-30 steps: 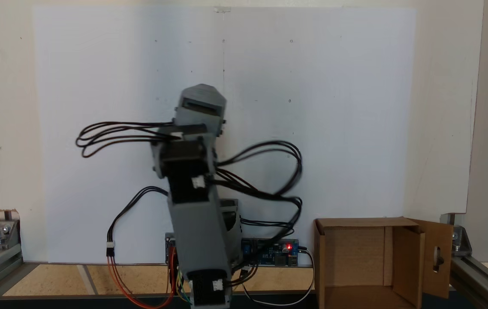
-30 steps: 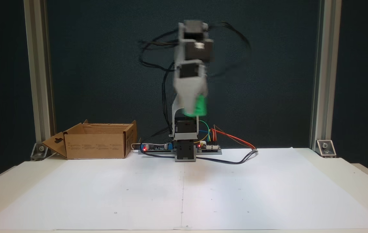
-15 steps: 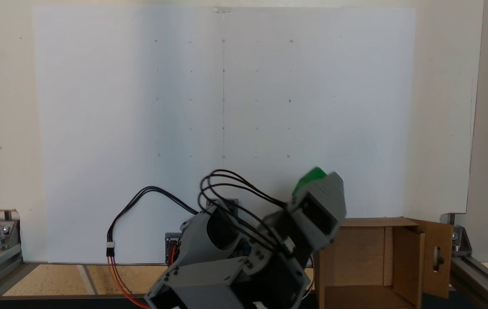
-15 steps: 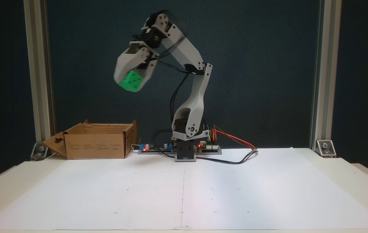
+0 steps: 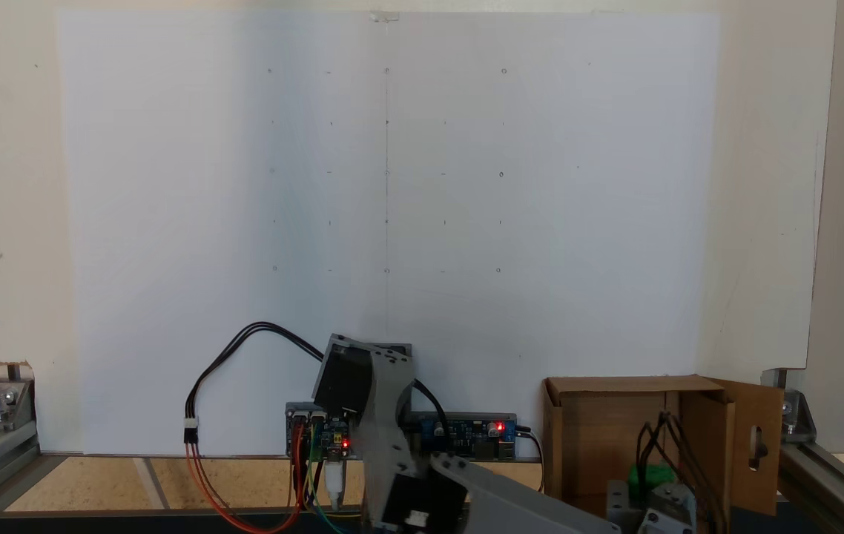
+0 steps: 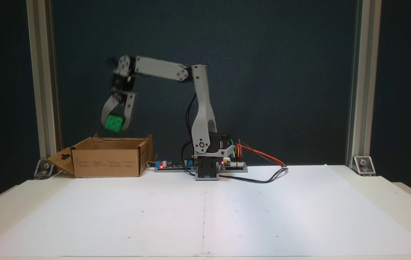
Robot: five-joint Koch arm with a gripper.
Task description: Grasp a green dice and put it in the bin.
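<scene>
The green dice (image 6: 113,123) hangs in the air just above the open top of the bin (image 6: 108,161), a brown cardboard box at the table's back left in a fixed view. My gripper (image 6: 115,126) points down and is shut on the dice, one grey finger on each side. In the other fixed view, looking down, the dice (image 5: 650,476) shows as a green patch over the bin's (image 5: 600,415) inside, with the gripper's (image 5: 652,493) grey body and black cables partly covering it. One bin flap (image 5: 759,445) has a slot cutout.
The arm's base (image 6: 207,169) and circuit boards (image 6: 171,165) with coloured wires sit at the back centre. White paper (image 6: 205,213) covers the table. Aluminium frame posts (image 6: 43,90) stand at both sides, one right behind the bin.
The arm has swung from the table's centre toward the bin, carrying the green dice to just above the box opening.
</scene>
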